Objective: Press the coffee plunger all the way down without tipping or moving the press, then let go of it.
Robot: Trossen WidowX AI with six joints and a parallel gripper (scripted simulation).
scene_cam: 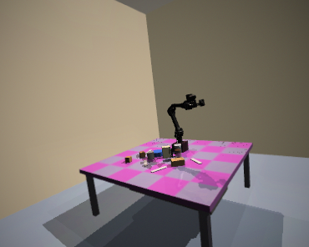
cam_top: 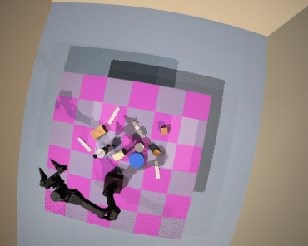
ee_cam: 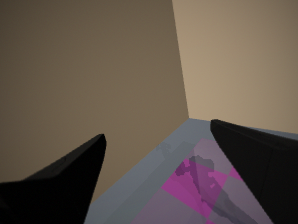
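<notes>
Hovering High With Fingers Spread Wide

Hanging empty above the checkered pink-and-grey table (scene_cam: 224, 167), the gripper (cam_top: 52, 172) faces tan walls and grey floor. Well below and off to its side, the coffee press (cam_top: 139, 148) stands amid scattered blocks, beside a blue cylinder (cam_top: 136, 160).

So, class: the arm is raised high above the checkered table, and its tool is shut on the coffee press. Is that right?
Not quite. The arm is raised above the checkered table, but its tool is open and holds nothing; the wrist view shows only wall, floor and table between its fingers.
</notes>
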